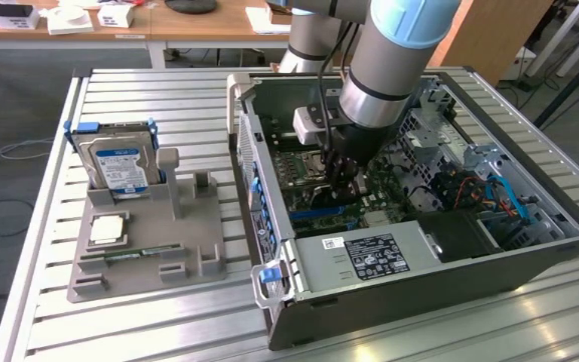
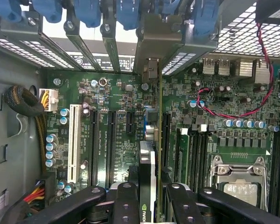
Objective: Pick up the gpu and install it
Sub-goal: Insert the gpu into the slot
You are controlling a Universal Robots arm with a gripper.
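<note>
My gripper [image 1: 342,179] reaches down inside the open PC case [image 1: 531,264], over the green motherboard [image 2: 116,100]. It is shut on the gpu [image 2: 147,177], which I see edge-on as a thin black card between the two black fingers [image 2: 125,201]. The card stands upright along a long expansion slot. Its metal bracket [image 2: 151,44] at the far end sits against the case's rear slot openings, below the blue clips [image 2: 128,11]. In the exterior view the gpu [image 1: 322,199] shows as a dark slab under the gripper, low over the board.
A grey holder [image 1: 144,249] on the exterior view's left carries a hard drive [image 1: 118,164], a CPU [image 1: 106,228] and a RAM stick [image 1: 133,256]. Inside the case are a power supply [image 1: 370,256], the CPU socket [image 2: 240,179], cable bundles [image 2: 25,105] and a red wire [image 2: 233,109].
</note>
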